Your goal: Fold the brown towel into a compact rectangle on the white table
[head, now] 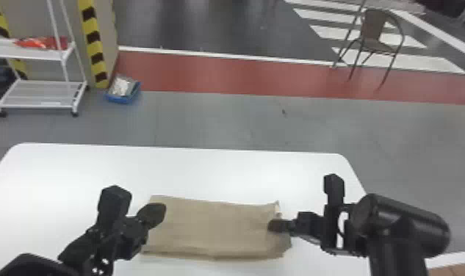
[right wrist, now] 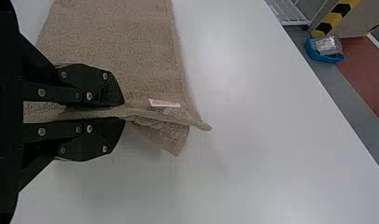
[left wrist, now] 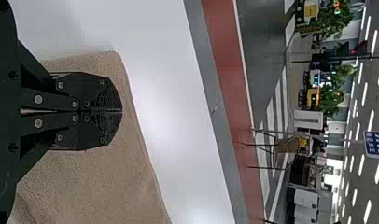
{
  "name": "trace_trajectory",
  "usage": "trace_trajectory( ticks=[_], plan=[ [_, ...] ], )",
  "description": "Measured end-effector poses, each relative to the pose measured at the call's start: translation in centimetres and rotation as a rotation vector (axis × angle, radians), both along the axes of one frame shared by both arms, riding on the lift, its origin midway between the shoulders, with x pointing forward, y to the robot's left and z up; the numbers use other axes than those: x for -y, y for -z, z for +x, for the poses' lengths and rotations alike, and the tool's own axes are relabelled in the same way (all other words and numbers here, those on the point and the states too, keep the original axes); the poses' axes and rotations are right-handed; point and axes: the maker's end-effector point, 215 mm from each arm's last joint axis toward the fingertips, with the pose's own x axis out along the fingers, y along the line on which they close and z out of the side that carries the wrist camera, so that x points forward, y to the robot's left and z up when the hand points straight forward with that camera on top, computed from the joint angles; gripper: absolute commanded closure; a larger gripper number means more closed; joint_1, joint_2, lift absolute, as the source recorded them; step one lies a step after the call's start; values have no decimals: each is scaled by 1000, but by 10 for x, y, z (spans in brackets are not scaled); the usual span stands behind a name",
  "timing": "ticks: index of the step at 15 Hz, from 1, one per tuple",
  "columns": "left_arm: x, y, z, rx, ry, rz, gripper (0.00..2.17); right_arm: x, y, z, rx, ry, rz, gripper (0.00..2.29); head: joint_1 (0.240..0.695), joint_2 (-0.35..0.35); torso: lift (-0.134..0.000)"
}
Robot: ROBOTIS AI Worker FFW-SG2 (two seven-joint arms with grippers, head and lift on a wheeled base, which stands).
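A crosswise fold of the brown towel (head: pixel 213 229) appears to be in hand, the strip having been laid out lengthwise on the white surface (head: pixel 205 165). At the towel's right end, a raised ridge of cloth is pinched by the right gripper (right wrist: pixel 123 112), its jaws parted only by that thickness. Over the towel's left end, the jaws of the left gripper (left wrist: pixel 121 110) are pressed together, with nothing held. Next, the pinched end should be lifted and carried leftward over the towel. One towel, one sewn label (right wrist: pixel 164 103) and two grippers are counted.
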Motion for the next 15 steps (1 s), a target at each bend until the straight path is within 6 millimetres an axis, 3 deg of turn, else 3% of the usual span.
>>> trace_trajectory(
  ticks=[8, 11, 15],
  plan=[
    [10, 19, -19, -61, 36, 4, 1733, 20, -13, 14, 57, 14, -27, 1025, 695, -262, 0],
    [19, 32, -29, -90, 63, 3, 1733, 9, -22, 14, 70, -5, -21, 1025, 695, -265, 0],
    [30, 52, -30, -126, 82, 17, 1733, -25, -37, 15, 87, -60, 20, 1025, 695, -240, 0]
  ],
)
